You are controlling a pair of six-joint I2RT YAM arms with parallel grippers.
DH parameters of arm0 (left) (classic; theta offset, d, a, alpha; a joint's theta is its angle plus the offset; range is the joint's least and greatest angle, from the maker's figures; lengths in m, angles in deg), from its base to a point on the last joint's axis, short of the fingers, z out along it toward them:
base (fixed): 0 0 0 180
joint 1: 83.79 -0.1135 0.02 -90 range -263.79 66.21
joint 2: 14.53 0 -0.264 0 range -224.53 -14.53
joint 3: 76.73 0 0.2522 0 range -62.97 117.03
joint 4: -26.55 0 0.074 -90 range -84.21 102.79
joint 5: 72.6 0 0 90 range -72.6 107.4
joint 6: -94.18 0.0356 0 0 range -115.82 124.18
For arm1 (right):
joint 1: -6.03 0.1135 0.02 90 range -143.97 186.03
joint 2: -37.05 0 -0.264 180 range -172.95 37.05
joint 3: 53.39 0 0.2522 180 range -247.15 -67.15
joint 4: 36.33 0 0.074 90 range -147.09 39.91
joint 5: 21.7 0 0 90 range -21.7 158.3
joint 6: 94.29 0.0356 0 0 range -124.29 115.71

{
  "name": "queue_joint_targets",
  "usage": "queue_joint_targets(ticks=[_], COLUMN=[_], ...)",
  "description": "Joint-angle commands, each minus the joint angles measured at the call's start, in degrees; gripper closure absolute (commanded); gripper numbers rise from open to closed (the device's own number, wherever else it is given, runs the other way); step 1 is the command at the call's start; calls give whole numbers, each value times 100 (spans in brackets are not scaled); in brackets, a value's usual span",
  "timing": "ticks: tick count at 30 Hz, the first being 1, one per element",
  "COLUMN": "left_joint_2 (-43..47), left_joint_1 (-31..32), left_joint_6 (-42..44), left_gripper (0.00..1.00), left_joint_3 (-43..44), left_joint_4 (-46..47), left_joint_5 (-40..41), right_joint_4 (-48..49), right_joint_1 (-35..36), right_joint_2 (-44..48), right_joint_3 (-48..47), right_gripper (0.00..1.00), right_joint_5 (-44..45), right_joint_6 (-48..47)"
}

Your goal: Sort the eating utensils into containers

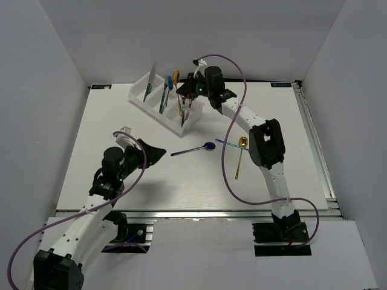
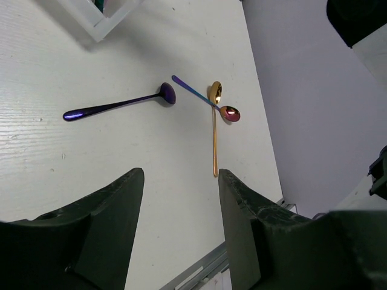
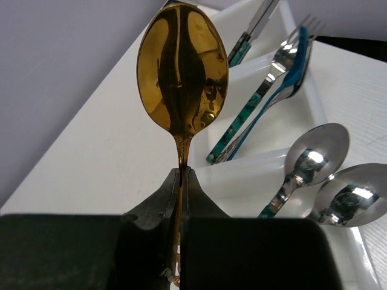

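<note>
Gold spoon gripped by right pincer, handle in view.
Grip is hard to make out from above; left pincer is spread wide.

Gold spoon: polished mirror metal. Purple spoon: glossy iridescent metal. Tray: smooth white, probably plastic. Table: matt white, faintly grained.

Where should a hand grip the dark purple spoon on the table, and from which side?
Probably mid-handle on the purple spoon, coming straight down and closing across it. It lies flat, its handle slim and straight, its bowl wide and rounded, and the two crossed spoons lie apart from it. The open left hand is nearest.
</note>
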Motion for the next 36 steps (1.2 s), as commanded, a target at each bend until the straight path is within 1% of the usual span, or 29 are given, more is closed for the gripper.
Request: queue_joint_targets(ticks=[1, 3, 7, 10, 11, 13, 16, 17, 18, 19, 20, 21, 22, 24, 25, 26, 30, 31, 32, 33, 35, 36], left_joint_2=[109, 91, 65, 100, 126, 222, 346, 355, 372, 390, 408, 425, 443, 478, 478, 478, 268, 163, 31, -336, -838, -1406], left_joint_1=[32, 32, 32, 32, 32, 32, 32, 32, 32, 23, 31, 32, 32, 32, 32, 32, 32, 32, 32, 32, 32, 49], left_joint_6=[99, 126, 205, 249, 249, 293, 302, 310, 328, 337, 363, 407, 416, 573, 609, 653, 1293, 1399, 1627, 1794, 1980, 2033], left_gripper=[37, 37, 37, 36, 36, 36, 36, 36, 36, 36, 36, 36, 35, 35, 35, 34, 34, 34, 33, 32, 32, 26], left_joint_3=[97, 132, 194, 220, 229, 229, 229, 238, 247, 290, 317, 352, 422, 484, 501, 554, 765, 844, 1027, 1133, 1388, 1694], left_joint_4=[-208, -244, -306, -332, -376, -411, -482, -499, -508, -526, -561, -587, -640, -684, -710, -745, -710, -693, -701, -710, -780, -815], left_joint_5=[105, 105, 97, 53, 35, 35, 53, 53, 27, 18, -9, -44, -70, -140, -167, -202, -632, -868, -992, -1089, -1440, -1581], right_joint_4=[1255, 1326, 1791, 1783, 1827, 1941, 2108, 2117, 2117, 2109, 2082, 2073, 2047, 2021, 2003, 1942, 1556, 1468, 1319, 1248, 1090, 1011], right_joint_1=[-187, -240, -231, -231, -231, -231, -231, -231, -231, -231, -231, -231, -231, -231, -231, -240, -248, -249, -257, -266, -362, -450], right_joint_2=[-144, -241, -311, -320, -285, -110, 128, 172, 242, 268, 304, 382, 444, 663, 760, 848, 1445, 1577, 1857, 2016, 2515, 2675], right_joint_3=[35, 61, 543, 667, 920, 1176, 1660, 1722, 1827, 1862, 1889, 1950, 1985, 2117, 2152, 2170, 2223, 2301, 2372, 2468, 2802, 2942], right_gripper=[100, 100, 100, 100, 100, 97, 85, 76, 75, 72, 60, 58, 47, 38, 31, 11, 11, 11, 11, 11, 11, 11], right_joint_5=[357, 428, 744, 832, 893, 955, 973, 973, 973, 964, 964, 956, 929, 877, 868, 789, 596, 465, 376, 245, -692, -1332], right_joint_6=[816, 878, 632, 387, 351, 211, 123, 122, 113, 70, 35, 8, -10, -115, -150, -203, -422, -492, -606, -947, -1422, -1834])
